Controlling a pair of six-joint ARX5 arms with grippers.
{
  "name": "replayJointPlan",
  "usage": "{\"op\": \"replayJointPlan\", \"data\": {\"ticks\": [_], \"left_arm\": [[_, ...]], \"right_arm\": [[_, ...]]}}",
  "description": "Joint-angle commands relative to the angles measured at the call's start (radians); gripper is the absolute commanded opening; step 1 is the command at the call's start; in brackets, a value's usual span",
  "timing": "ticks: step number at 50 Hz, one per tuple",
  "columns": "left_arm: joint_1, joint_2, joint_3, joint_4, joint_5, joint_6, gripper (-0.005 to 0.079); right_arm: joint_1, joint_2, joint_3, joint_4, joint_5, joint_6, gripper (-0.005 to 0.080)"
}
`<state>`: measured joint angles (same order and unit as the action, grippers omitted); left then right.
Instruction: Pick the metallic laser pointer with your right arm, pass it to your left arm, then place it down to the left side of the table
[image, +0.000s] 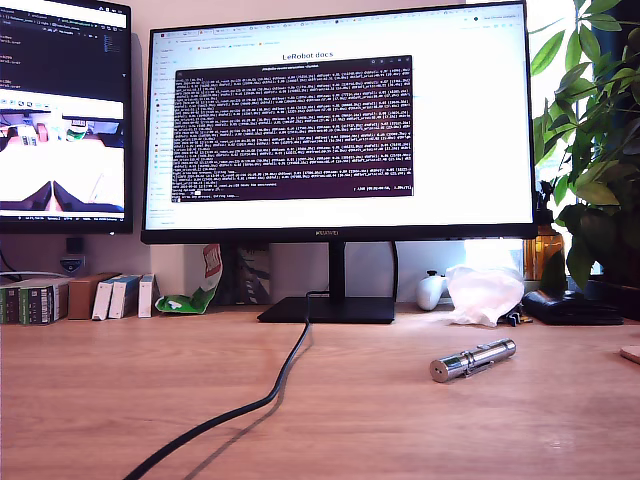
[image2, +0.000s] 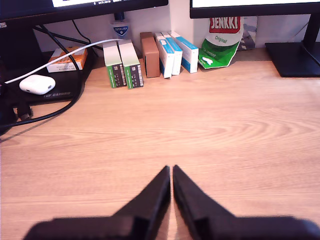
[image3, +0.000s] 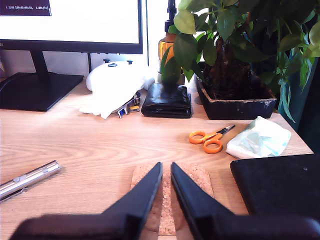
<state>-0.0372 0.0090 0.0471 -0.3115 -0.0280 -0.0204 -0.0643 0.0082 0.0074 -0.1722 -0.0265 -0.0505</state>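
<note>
The metallic laser pointer (image: 472, 359) lies on its side on the wood-grain table (image: 120, 390), toward the exterior view's right, with its flat end cap facing the camera. The second wrist view shows it (image3: 27, 180) off to one side of my second gripper (image3: 166, 169), well apart from it. That gripper is shut with nothing held and hovers over a cork coaster (image3: 200, 187). My first gripper (image2: 171, 171) is also shut and holds nothing, above bare table (image2: 225, 130). Neither arm shows in the exterior view.
A black cable (image: 270, 395) runs across the table from the monitor stand (image: 328, 308). Near my second gripper are orange scissors (image3: 209, 139), a tissue pack (image3: 260, 138), a black pad (image3: 277, 185), a wallet (image3: 166, 100) and a potted plant (image3: 235, 95). Small boxes (image2: 150, 55) and a snack bag (image2: 220, 40) line the back.
</note>
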Motion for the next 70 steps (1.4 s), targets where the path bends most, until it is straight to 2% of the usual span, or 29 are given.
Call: {"op": "replayJointPlan", "data": {"ticks": [1,13,16,21,25,28,33,39,46,54,58,65,66,67,68,70], "left_arm": [[-0.003,0.004,-0.03,-0.004,0.001,-0.005,-0.0012],[-0.003,0.004,-0.03,-0.003,0.005,-0.007,-0.0012],[-0.003,0.004,-0.03,-0.002,0.024,-0.034,-0.0012],[-0.003,0.004,-0.03,0.018,0.052,-0.121,-0.0012],[-0.003,0.004,-0.03,0.065,0.099,-0.183,-0.0012],[-0.003,0.004,-0.03,0.137,0.157,-0.22,-0.0013],[-0.003,0.004,-0.027,0.267,0.249,-0.224,-0.0017],[-0.003,0.005,0.003,0.38,0.341,-0.224,-0.0019],[-0.003,0.031,0.074,0.394,0.404,-0.198,-0.002],[-0.003,0.144,0.169,0.377,0.542,-0.035,-0.002],[-0.003,0.24,0.229,0.34,0.606,0.05,-0.002],[-0.003,0.404,0.335,0.212,0.648,0.308,-0.002],[-0.003,0.421,0.347,0.193,0.648,0.308,-0.002],[-0.003,0.443,0.362,0.171,0.647,0.397,-0.002],[-0.003,0.463,0.376,0.151,0.647,0.404,-0.002],[-0.003,0.496,0.401,0.109,0.644,0.514,-0.002]], "right_arm": [[-0.003,-0.006,-0.003,0.011,0.002,0.004,0.0053],[-0.003,-0.006,-0.003,0.013,0.0,0.006,0.0053],[-0.001,-0.006,-0.003,0.021,-0.001,0.045,0.0052],[-0.001,-0.006,-0.003,0.053,-0.044,0.201,0.0052],[-0.001,-0.006,0.001,0.098,-0.12,0.294,0.0044],[-0.001,-0.006,0.002,0.166,-0.177,0.327,-0.0006],[-0.001,-0.006,0.025,0.237,-0.243,0.364,-0.0013],[-0.001,0.0,0.096,0.225,-0.275,0.366,-0.0013],[-0.002,0.06,0.219,0.151,-0.313,0.354,-0.0013],[-0.001,0.241,0.381,0.036,-0.436,0.169,-0.0013],[-0.001,0.385,0.475,-0.031,-0.492,0.05,-0.0013],[-0.002,0.629,0.636,-0.128,-0.575,-0.149,-0.0013],[-0.001,0.663,0.663,-0.142,-0.579,-0.187,-0.0013],[-0.001,0.694,0.685,-0.155,-0.584,-0.214,-0.0013],[-0.001,0.733,0.709,-0.172,-0.589,-0.251,-0.0013],[-0.001,0.798,0.764,-0.206,-0.596,-0.32,-0.0013]]}}
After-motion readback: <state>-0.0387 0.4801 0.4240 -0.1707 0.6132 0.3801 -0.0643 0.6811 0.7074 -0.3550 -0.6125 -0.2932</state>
